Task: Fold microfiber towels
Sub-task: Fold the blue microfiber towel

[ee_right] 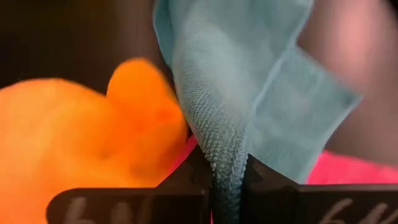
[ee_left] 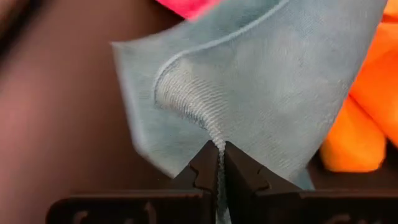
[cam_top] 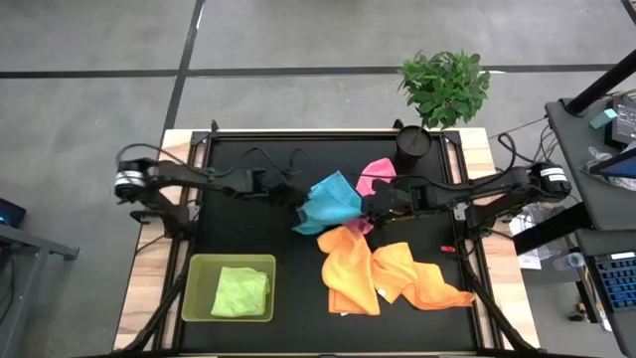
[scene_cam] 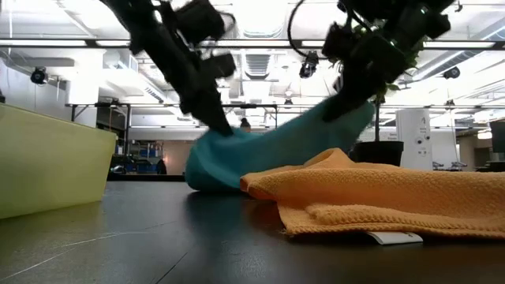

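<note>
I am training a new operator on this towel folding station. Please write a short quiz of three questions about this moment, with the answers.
1. True or false: both grippers hold the same towel.
2. Which colour is the towel lying in the tray? A) orange B) lime green C) pink
3. Fill in: the pink towel lies partly under the ____ towel.

Key:
1. True. The left gripper and the right gripper are each shut on the light blue towel, raised between them.
2. B. The lime green towel lies in the tray; the orange towels lie on the table.
3. Light blue; the pink towel shows behind it.
</note>
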